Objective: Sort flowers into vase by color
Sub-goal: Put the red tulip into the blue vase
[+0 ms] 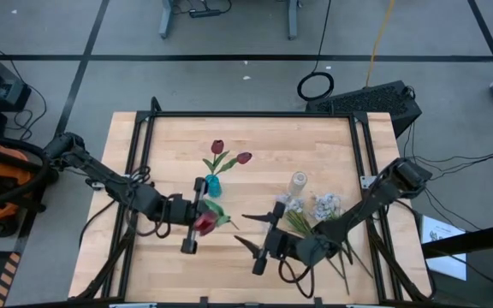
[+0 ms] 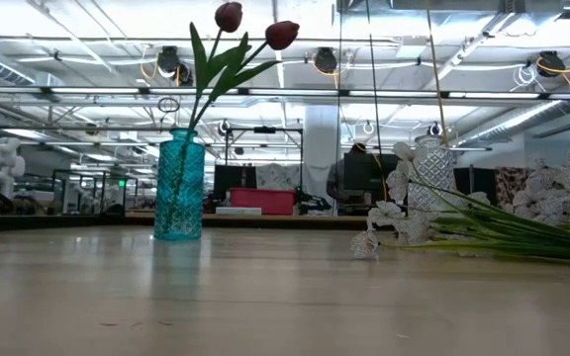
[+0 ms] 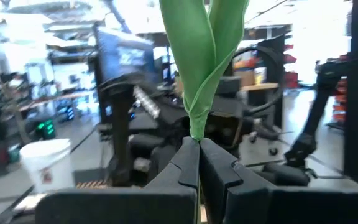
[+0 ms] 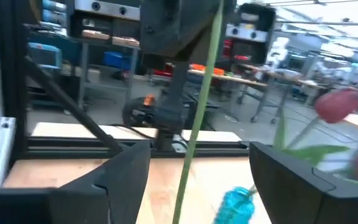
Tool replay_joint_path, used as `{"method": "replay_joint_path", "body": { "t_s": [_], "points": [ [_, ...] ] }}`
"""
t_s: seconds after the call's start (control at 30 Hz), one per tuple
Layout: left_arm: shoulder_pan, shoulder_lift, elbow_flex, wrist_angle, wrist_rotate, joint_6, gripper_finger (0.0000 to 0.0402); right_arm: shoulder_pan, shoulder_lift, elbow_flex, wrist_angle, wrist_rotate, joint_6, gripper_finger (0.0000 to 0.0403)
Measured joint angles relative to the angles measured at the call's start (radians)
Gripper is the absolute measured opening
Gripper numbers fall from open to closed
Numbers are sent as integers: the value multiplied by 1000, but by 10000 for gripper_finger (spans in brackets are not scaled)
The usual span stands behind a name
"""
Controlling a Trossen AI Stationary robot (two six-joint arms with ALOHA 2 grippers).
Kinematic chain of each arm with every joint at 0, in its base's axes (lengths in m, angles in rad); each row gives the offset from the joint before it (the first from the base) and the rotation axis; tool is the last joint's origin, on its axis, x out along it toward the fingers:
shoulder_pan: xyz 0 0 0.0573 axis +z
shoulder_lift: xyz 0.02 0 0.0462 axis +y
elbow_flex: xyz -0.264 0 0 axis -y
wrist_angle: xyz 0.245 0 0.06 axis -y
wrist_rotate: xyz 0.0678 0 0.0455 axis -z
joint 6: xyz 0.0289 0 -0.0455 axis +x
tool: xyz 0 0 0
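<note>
L gripper (image 3: pixel 197 163) is clamped tight on the stem of a red tulip (image 1: pixel 204 222), held above the tabletop (image 1: pixel 255 141) just in front of the blue vase (image 1: pixel 215 183). In the left wrist view the two fingers (image 3: pixel 182 168) meet on the stem right below where the green leaves (image 3: pixel 204 56) fork, so the grip sits low on the leafy part. In the high view the red head shows just beside the gripper, leaves fanning toward the R side.

R gripper (image 1: pixel 262 233) sits near the middle-front of the tabletop w/ fingers wide apart. In the right wrist view a thin green stem (image 4: pixel 197 112) runs up between the two fingers without touching either, so it grips nothing. That stem looks like the lower end of the L arm's tulip, but can't say for sure.

Blue vase already has two red tulips (image 2: pixel 255 28) standing in it. Clear vase (image 1: pixel 298 182) sits further R and looks empty; white flowers (image 1: pixel 325 205) lie flat beside it, stems (image 2: pixel 522 232) pointing toward the R front corner, under the R arm.

Key relation: blue vase lies just beyond the L gripper, toward the far side, and L arm is plainly the nearer one. My read: held tulip's long axis needs to stand roughly upright, bottom end over the vase mouth, before lowering. R gripper, open around the stem, could steady or re-grip it. Risk: leaves snag the two tulips already in there.
</note>
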Motion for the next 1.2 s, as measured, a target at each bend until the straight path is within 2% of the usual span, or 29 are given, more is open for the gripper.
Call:
{"method": "replay_joint_path", "body": {
  "t_s": [0.1,0.2,0.8,1.1,1.2],
  "points": [
    [0,0,0,13,32,28,3,-22,0,0,4,-129,44,254],
    [0,5,0,21,41,47,3,-42,1,0,4,-185,95,238],
    [0,19,0,-15,43,55,3,-53,5,0,-6,-185,87,76],
    [-1,19,0,-32,42,53,3,-53,5,0,-37,-181,106,11],
    [-1,19,0,-32,42,46,7,-52,5,0,-37,-179,106,6]
  ]
}}
